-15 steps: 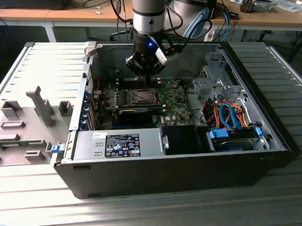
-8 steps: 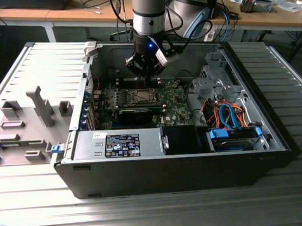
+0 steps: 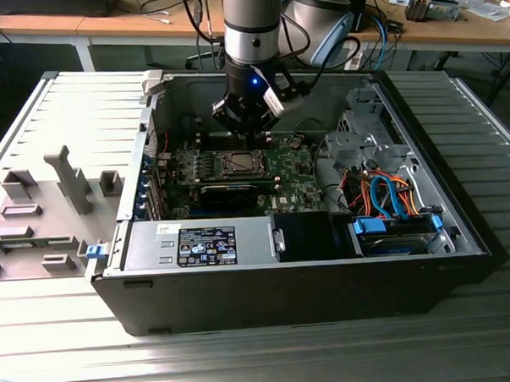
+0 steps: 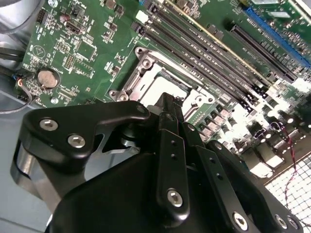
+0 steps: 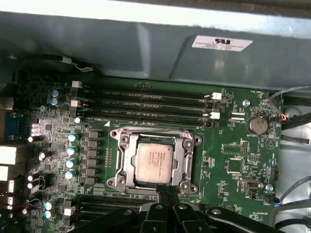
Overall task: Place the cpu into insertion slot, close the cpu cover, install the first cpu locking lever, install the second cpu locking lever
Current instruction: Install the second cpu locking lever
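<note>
On the exterior view's left, a pale grey slatted bench (image 3: 57, 123) carries a grey plastic fixture tray (image 3: 44, 213). Beside that stands the open black metal computer case (image 3: 242, 285), lying on its side. The green motherboard (image 3: 292, 168) is fixed to the case floor, toward its far wall.

The small flat square cpu with a dull silver-grey metal top (image 5: 154, 162) sits already in the square insertion slot with its thin silver rim (image 5: 189, 145), near the middle of the board. The thin square silver cpu cover (image 5: 127, 165) appears to lie flat around the chip, framing it. I cannot make out whether either locking lever is latched.

The black gripper (image 5: 166, 196) hangs directly above the socket. Its two fingers (image 4: 167, 109) are pressed together with nothing between them. In the first wrist view its tip stands just beside the socket edge that faces away from the long black memory slots (image 5: 146, 99). The chip therefore lies just beyond the tip, toward those slots, whose long axis runs parallel to that socket edge.

Toward the exterior view's right are orange and blue cables (image 3: 386, 194) and a grey drive cage (image 3: 358, 131).
</note>
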Robot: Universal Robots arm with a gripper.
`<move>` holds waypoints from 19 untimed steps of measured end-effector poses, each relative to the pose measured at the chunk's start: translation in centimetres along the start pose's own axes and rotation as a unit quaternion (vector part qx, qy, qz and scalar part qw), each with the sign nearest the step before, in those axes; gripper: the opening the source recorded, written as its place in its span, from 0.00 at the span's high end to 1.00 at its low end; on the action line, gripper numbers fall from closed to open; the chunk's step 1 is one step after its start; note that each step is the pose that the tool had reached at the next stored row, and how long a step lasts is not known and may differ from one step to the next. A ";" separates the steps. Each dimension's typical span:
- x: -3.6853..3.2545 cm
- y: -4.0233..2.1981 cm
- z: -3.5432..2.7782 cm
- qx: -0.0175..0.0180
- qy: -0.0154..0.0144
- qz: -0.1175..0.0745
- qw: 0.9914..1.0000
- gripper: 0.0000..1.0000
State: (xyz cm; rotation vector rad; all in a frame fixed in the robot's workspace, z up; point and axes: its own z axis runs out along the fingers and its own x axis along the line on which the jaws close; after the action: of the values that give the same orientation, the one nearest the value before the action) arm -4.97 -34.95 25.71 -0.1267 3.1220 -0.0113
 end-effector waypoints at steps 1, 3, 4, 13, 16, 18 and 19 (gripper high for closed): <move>0.01 -0.11 0.00 0.000 0.000 0.000 1.000 0.89; 0.03 -0.42 0.00 0.000 0.000 0.000 1.000 0.89; 0.05 -0.67 0.01 -0.009 -0.001 0.000 1.000 0.89; 0.17 -2.08 0.02 -0.056 -0.005 0.001 0.998 0.89; 0.23 -2.78 0.03 -0.059 -0.005 0.001 0.998 0.89; 0.26 -3.19 0.04 -0.062 -0.005 0.001 0.998 0.89; 0.28 -3.38 0.04 -0.064 -0.005 0.001 0.998 0.89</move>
State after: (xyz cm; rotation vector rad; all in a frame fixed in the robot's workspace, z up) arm -4.97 -38.34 25.69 -0.1244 3.1111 0.1893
